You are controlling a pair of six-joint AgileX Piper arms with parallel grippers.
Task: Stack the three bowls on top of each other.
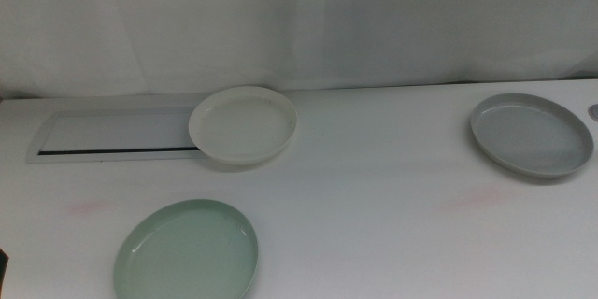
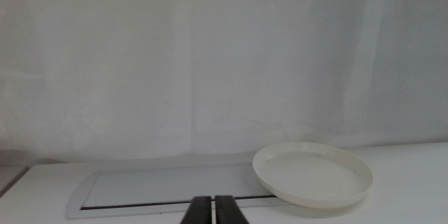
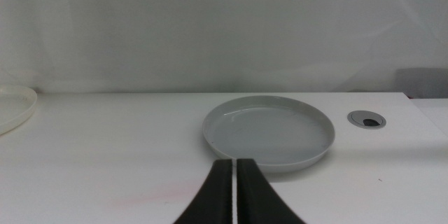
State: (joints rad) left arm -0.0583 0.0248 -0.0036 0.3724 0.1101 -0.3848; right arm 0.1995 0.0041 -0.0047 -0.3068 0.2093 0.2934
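A white table (image 1: 374, 177) fills the middle view, backed by a pale curtain (image 1: 299, 19). On its far left lies a flat white rectangular panel (image 1: 112, 135) with a dark slot along its near edge.

The three bowls sit apart, none stacked. The white bowl (image 1: 243, 125) stands at the far middle, its rim overlapping the panel's right end — the left wrist view shows it the same way (image 2: 313, 174). The light grey bowl (image 1: 531, 134) lies well off to the right, and the pale mint green bowl (image 1: 187, 250) sits near the front left, partly cut by the picture's bottom edge.

Only a dark tip of the left arm shows in the middle view, at its left edge. The left gripper (image 2: 212, 210) has its two dark jaws pressed together with nothing between them, pointing toward the panel. The right gripper (image 3: 233, 192) is likewise closed on nothing — only a thin seam between the jaws — just short of the grey bowl (image 3: 269, 133).

Beside that bowl, a small round grey grommet (image 3: 366, 118) is set in the table.
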